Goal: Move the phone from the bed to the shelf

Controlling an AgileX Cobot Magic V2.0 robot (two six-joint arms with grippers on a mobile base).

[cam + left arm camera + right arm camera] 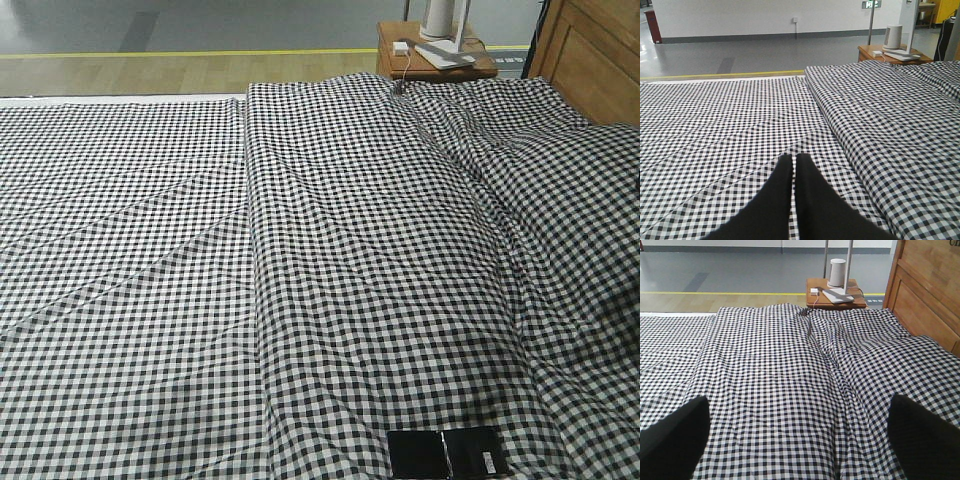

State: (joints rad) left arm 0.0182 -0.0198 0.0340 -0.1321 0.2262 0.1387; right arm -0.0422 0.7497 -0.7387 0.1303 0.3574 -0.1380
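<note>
Black and glossy, the phone lies flat at the bottom edge of the front view, right of centre, on the bed. A crease runs across its middle, and a small white sticker sits on its right half. Checked fabric borders it on the three sides that show.

In the left wrist view the left gripper fills the lower middle of the frame. Its two dark fingers are pressed together over flat gingham, with only a thin slit between them. In the right wrist view the right gripper is spread wide, one finger in the lower left corner and the other in the lower right, with only bedding between them.

Beyond, a raised cover edge runs from the bottom centre to the upper middle of the front view. The sheet to its left lies flatter, and rumpled folds gather toward the right.

Farther back, at the upper right, a brown wooden headboard stands beside a small brown nightstand, which bears a white cylinder and a small white block with a cable. Behind them lie a yellow line and grey floor.
</note>
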